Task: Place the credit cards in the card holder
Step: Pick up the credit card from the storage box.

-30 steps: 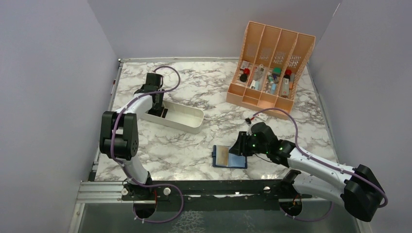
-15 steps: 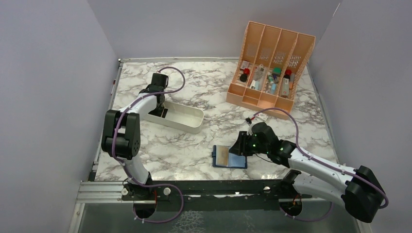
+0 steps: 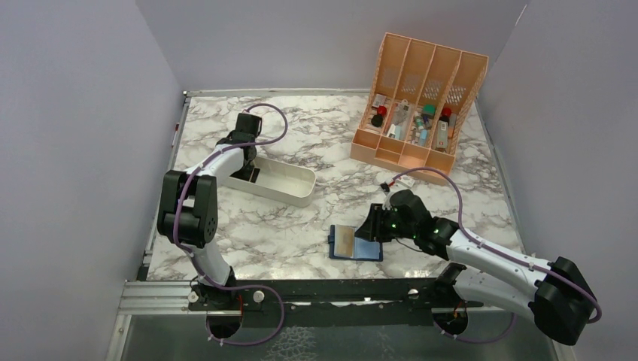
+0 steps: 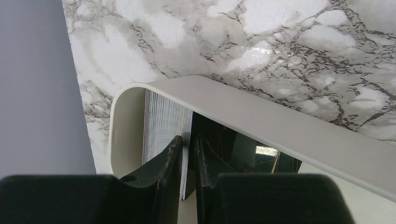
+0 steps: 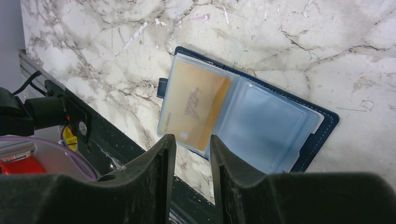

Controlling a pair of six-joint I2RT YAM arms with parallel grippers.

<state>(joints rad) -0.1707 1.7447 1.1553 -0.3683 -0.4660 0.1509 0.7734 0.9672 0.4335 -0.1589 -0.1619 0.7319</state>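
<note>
Your top view looks down from above and behind the arm bases, facing the far wall, and takes in the whole marble table (image 3: 301, 241). Your left wrist view sits very close over the left end of the white tray (image 4: 123, 126), far on the left side. Your right wrist view hangs close above the open card holder (image 5: 280, 126), by the near edge. Each wrist view shares its patch only with the top view.

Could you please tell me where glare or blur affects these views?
Left wrist: bright glare on the marble table beyond the white tray; the near jaws are dark and soft. Right wrist: the card holder's clear sleeves haze the gold card. Top external: even light, soft shadows.
</note>
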